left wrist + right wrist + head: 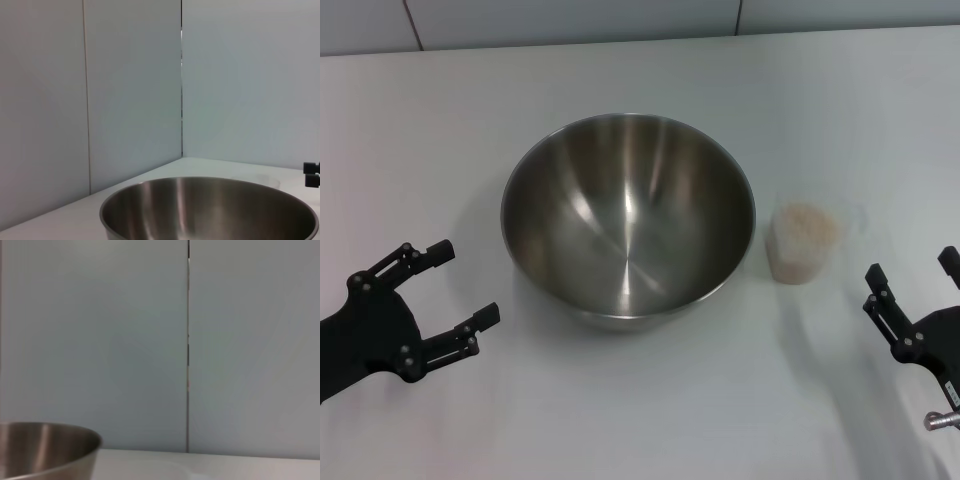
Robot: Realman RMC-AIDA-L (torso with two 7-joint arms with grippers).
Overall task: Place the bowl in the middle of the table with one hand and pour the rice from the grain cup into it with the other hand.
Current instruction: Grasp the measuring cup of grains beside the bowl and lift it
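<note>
bowl [628, 222]: sitting mid-bench [640, 400], nothing in it
grain cup [804, 243]: just right of the bowl, full of rice [806, 226]
left end effector [448, 290]: released, near left edge
right end effector [912, 278]: released, by right edge

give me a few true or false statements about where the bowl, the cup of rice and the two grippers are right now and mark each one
1. The bowl holds no rice. True.
2. The cup stands on the robot's left of the bowl. False: it stands on the robot's right of it, apart from the rim.
3. The rice is in the cup. True.
4. The left gripper grips the bowl's rim. False: it is open, off the bowl, on the robot's left of it.
5. The right gripper holds the cup. False: it is open, apart from the cup, near the edge of the head view.
6. The bowl sits upright on the table. True.
</note>
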